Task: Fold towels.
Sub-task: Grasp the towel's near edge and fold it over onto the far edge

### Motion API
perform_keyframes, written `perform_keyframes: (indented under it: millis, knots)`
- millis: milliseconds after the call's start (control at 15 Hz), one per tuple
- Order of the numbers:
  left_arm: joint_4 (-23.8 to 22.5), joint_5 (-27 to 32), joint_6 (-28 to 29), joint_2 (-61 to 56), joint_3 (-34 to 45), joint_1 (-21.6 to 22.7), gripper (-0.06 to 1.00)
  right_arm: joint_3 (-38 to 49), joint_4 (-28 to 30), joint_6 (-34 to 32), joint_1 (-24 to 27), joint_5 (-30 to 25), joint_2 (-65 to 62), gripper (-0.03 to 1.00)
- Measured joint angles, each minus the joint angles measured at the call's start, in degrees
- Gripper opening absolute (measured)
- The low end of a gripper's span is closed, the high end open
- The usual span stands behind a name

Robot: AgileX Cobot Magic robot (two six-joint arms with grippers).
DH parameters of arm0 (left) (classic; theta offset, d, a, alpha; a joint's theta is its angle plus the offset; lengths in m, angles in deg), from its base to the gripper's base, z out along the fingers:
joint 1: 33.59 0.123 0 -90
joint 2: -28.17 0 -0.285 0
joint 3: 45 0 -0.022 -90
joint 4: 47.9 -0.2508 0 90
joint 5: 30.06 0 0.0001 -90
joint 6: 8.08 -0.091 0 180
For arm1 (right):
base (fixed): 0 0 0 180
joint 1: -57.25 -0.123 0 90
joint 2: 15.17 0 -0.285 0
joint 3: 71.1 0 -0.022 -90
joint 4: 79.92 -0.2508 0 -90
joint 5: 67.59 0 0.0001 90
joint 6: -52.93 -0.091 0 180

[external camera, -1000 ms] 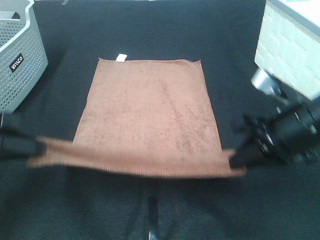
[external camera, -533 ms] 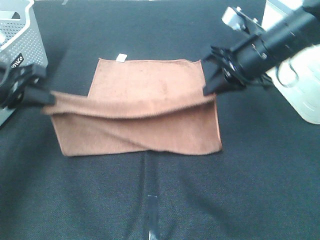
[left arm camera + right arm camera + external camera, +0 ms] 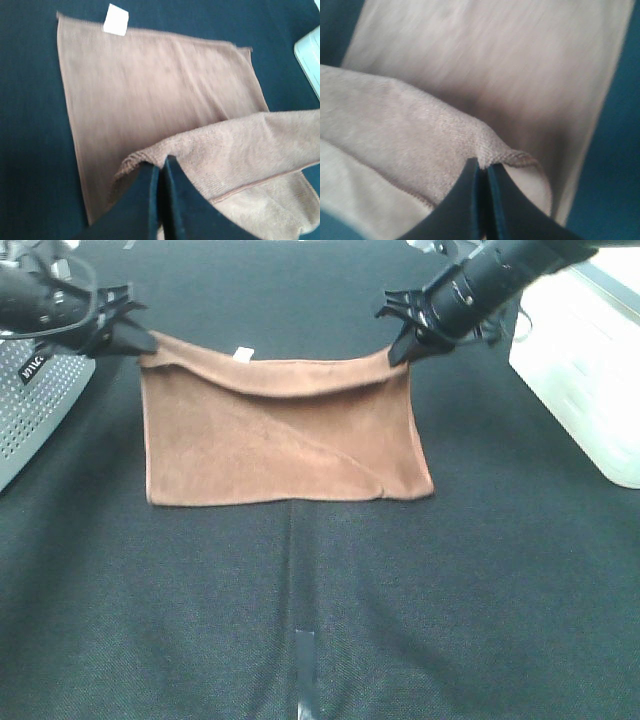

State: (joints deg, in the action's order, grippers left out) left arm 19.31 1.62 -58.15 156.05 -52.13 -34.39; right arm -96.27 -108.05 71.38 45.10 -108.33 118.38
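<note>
**Both claws hold the towel's top edge at the far side**

From the high camera, the brown towel lies doubled on the black surface, with its fold line along the near side. The left claw is pressed together on the far left corner of the upper layer. The right claw pinches the far right corner the same way. Between them the held edge sags in a shallow curve just above the lower layer's far hem, where the white tag peeks out. A slanted crease crosses the upper layer. A grey basket stands beside the left claw, a white bin sits off to the right, and a tape strip marks the surface near the front.

In the left wrist view, the left claw has its two dark fingers tight together, with a bunched corner of the towel caught at their tips. The lower layer spreads flat beneath, the white tag at its far hem, and the surface shows alongside.

In the right wrist view, the right claw is likewise closed on a hemmed corner of the towel. The cloth rises in a small peak at the tips. The flat layer lies blurred underneath, edged by the surface.
</note>
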Motion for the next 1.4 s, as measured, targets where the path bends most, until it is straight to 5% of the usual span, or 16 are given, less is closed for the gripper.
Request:
perform_keyframes:
  millis: [533,733,1067,1133,1200,1333,1400]
  knots:
    - [0.17,-0.57,0.0,18.96,-25.55,0.0,0.0,-25.5,9.28,-2.81,0.34,3.32,18.39,0.0]
    - [1.78,-1.95,0.0,27.5,-35.64,0.0,0.0,-27.67,9.45,-2.81,0.92,8.88,23.43,0.0]
    - [3.67,-1.95,0.0,30.77,-37.59,0.0,0.1,-27.67,8.02,-2.81,0.92,13.75,25.5,0.03]
    - [3.84,-1.95,0.0,30.77,-37.64,0.0,0.21,-27.73,7.91,-2.81,0.92,14.5,25.5,0.1]
    - [3.95,-1.66,0.0,30.77,-37.64,0.0,0.41,-27.73,7.91,-2.81,0.92,14.84,25.5,0.3]
    - [3.95,-0.4,0.0,30.77,-37.64,0.0,0.64,-27.73,7.96,-2.81,0.92,13.92,25.32,0.58]
    - [3.95,-0.4,0.0,30.77,-37.64,0.0,0.64,-27.73,7.96,-2.81,0.92,13.92,25.32,0.58]
